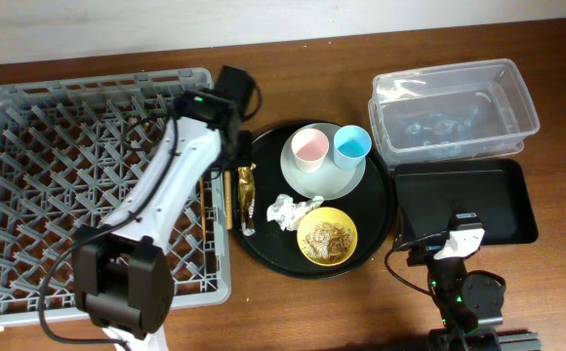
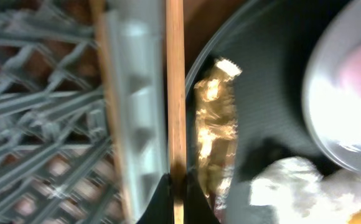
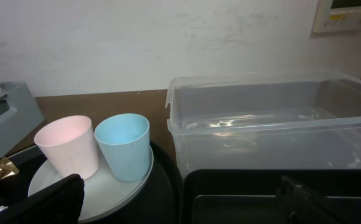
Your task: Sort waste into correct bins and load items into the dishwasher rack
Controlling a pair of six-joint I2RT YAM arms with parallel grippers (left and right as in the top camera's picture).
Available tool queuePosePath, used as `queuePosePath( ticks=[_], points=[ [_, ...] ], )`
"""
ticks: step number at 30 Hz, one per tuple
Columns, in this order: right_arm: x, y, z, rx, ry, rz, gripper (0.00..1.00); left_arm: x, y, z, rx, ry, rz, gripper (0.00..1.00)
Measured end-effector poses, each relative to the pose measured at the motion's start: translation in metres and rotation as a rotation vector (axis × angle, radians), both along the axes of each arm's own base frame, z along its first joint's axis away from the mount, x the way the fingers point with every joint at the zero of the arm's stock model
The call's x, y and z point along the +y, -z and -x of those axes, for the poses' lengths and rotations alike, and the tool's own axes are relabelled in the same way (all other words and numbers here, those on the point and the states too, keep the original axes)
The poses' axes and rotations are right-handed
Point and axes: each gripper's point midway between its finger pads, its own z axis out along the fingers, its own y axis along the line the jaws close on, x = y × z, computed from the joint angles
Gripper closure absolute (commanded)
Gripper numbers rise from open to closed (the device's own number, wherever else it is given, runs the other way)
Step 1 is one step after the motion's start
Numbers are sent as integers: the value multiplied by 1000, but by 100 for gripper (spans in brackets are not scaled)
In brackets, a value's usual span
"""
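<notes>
Even bright light; left wrist view blurred, with glare on white plate (image 2: 327, 115).

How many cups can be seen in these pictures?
2. The pink cup and the blue cup stand upright side by side on the plate, on the round tray. No other shows, though the left arm hides part of the rack.
</notes>
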Motion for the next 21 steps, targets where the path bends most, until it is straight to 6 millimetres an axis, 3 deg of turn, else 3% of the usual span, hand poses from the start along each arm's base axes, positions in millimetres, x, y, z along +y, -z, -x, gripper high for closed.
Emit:
queuePosePath(
  ticks=[3, 6, 11, 15, 21],
  points=[
    [0, 0, 0, 0, 0, 0, 1, 27, 0, -6, 8, -31, -25, 100],
    [0, 0, 0, 0, 0, 0, 1, 39, 0, -9, 9, -47, -28, 100],
    [0, 0, 0, 0, 0, 0, 1, 40, 7, -7, 19, -45, -32, 100],
    [0, 0, 0, 0, 0, 0, 1, 42, 25, -2, 37, -41, -39, 85],
    [0, 0, 0, 0, 0, 0, 1, 41, 25, -2, 35, -41, -33, 78]
  ],
)
